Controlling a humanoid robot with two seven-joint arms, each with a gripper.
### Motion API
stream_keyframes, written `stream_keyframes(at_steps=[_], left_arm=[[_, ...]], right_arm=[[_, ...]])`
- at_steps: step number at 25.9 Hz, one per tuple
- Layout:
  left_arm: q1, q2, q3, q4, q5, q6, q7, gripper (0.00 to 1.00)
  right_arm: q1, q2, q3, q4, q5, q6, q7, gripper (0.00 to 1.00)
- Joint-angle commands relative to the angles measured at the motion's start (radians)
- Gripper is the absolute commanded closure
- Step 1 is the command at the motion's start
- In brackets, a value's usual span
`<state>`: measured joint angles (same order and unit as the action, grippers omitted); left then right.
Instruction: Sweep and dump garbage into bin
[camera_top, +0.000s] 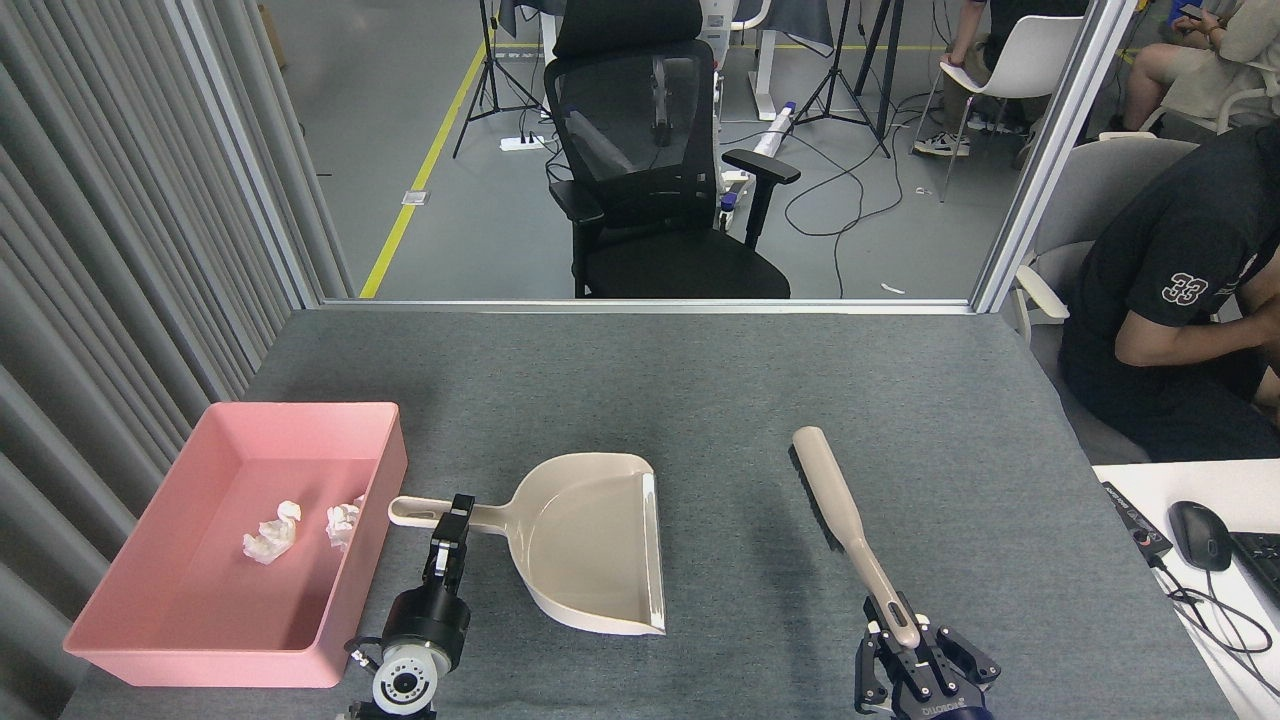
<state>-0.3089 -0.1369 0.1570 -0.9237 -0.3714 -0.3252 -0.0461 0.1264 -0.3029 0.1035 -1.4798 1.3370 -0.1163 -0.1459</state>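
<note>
Two crumpled white wads of garbage (272, 534) (343, 521) lie inside the pink bin (150, 655) at the table's left. My left gripper (456, 516) is shut on the handle of the beige dustpan (595, 540), which sits low over the table just right of the bin, pan empty. My right gripper (903, 628) is shut on the handle end of the beige brush (838, 513), whose head points away from me at centre right.
A black office chair (650, 160) stands beyond the table's far edge. A person in a dark shirt (1180, 300) sits at the right. A white desk with a mouse (1198, 535) adjoins the table's right front corner.
</note>
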Motion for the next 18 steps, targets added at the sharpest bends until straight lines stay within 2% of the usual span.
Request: stream_keyframes(at_steps=[1, 3, 6, 7, 13, 14, 15, 16, 18], left_arm=[[-0.025, 0.000, -0.001, 0.042, -0.011, 0.002, 0.008, 0.74], [-0.030, -0.001, -0.001, 0.052, -0.023, 0.002, 0.014, 0.72], [-0.030, 0.000, -0.013, 0.054, -0.024, 0.003, 0.014, 0.64], [-0.030, 0.002, -0.022, 0.054, -0.024, 0.005, 0.014, 0.58], [-0.021, 0.000, -0.039, 0.022, -0.026, 0.028, 0.009, 0.06], [-0.018, 0.000, -0.045, 0.003, -0.027, 0.048, 0.005, 0.02], [-0.010, 0.002, -0.050, -0.012, -0.027, 0.063, 0.000, 0.02], [0.014, 0.002, -0.060, -0.038, -0.029, 0.075, -0.006, 0.02], [0.042, 0.003, -0.083, -0.089, -0.034, 0.084, -0.009, 0.01]], right_arm=[[0.002, 0.002, 0.034, 0.003, 0.001, -0.005, 0.002, 0.78], [0.002, 0.002, 0.045, 0.004, 0.001, -0.003, 0.002, 0.78], [0.001, 0.001, 0.045, 0.009, 0.001, -0.002, 0.003, 0.77], [0.001, 0.001, 0.045, 0.010, 0.001, -0.002, 0.003, 0.76], [-0.007, 0.001, 0.045, 0.029, 0.001, 0.000, 0.003, 0.76], [-0.010, 0.001, 0.044, 0.030, 0.001, 0.001, 0.003, 0.74], [-0.011, 0.001, 0.044, 0.030, 0.001, 0.003, 0.005, 0.68], [-0.011, 0.004, 0.041, 0.030, -0.001, 0.004, 0.005, 0.54], [-0.013, 0.005, 0.039, 0.033, -0.001, 0.006, 0.006, 0.44]])
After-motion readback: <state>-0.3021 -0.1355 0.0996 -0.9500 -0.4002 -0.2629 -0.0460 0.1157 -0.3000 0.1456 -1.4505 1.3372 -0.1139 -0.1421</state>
